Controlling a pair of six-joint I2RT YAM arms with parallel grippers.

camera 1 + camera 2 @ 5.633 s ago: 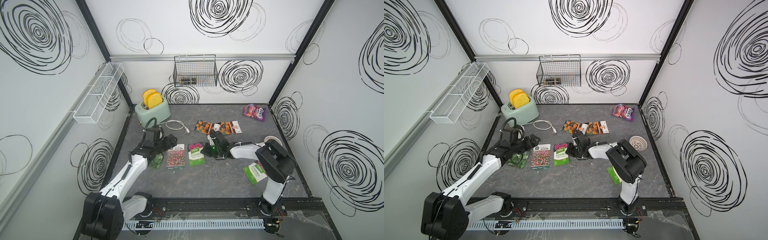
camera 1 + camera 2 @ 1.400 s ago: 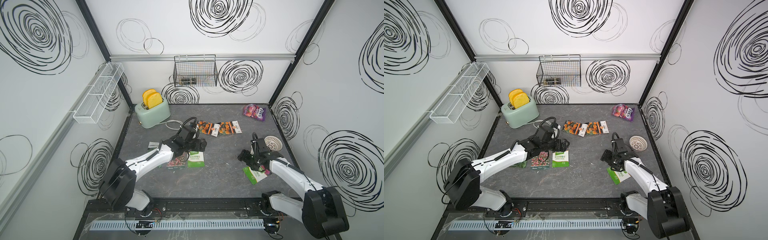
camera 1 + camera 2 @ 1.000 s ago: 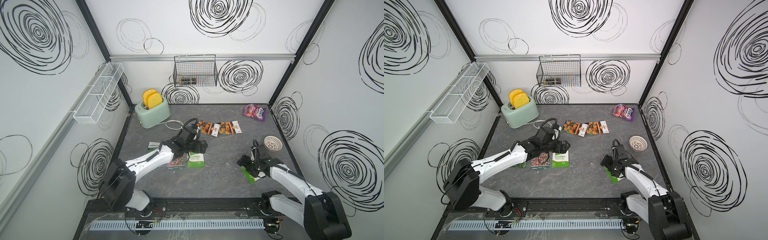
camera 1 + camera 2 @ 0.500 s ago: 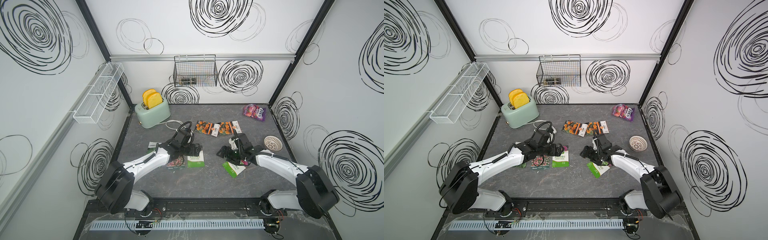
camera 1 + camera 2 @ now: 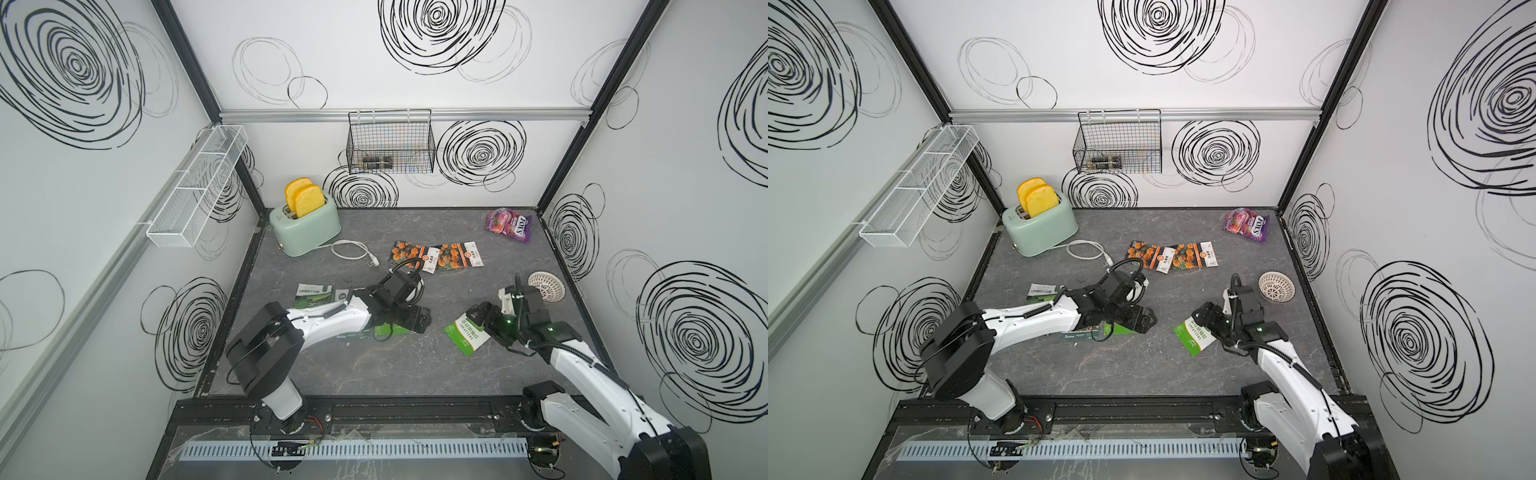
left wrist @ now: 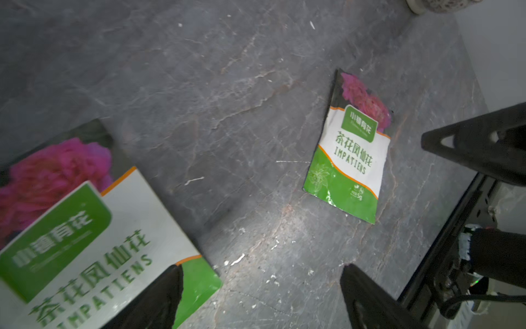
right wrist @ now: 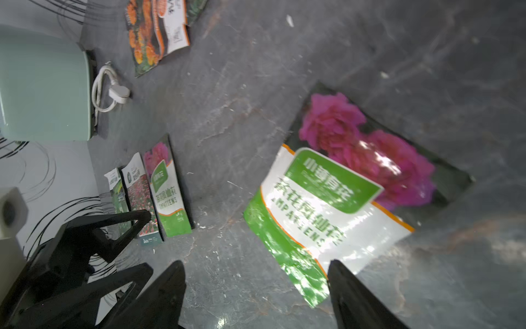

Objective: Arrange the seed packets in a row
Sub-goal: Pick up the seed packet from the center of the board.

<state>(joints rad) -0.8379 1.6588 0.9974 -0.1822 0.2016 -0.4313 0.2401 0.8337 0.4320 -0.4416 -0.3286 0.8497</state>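
Observation:
Three seed packets lie side by side at the left: a dark green leafy one [image 5: 313, 293], a pink flower-field one [image 7: 139, 196] largely under my left arm, and a green-white impatiens one [image 7: 168, 196]. My left gripper [image 5: 409, 324] stands open just over that impatiens packet [image 6: 85, 242], holding nothing. A second impatiens packet [image 5: 467, 336] lies askew, alone, to the right. My right gripper [image 5: 484, 320] is open at its green-and-white end, with a green corner of the packet [image 7: 327, 199] showing below its fingers. Two orange marigold packets [image 5: 411, 255] [image 5: 457, 257] lie overlapped further back.
A mint toaster [image 5: 305, 226] with toast stands back left, its white cable [image 5: 353, 251] on the floor beside it. A purple candy bag [image 5: 509, 224] lies back right, and a white round strainer [image 5: 546, 284] by the right wall. A wire basket [image 5: 390, 143] hangs on the back wall.
The right gripper brought the second impatiens packet leftward, let it lie and drew back to the right. The left gripper shifted right and forward over the row's impatiens packet.

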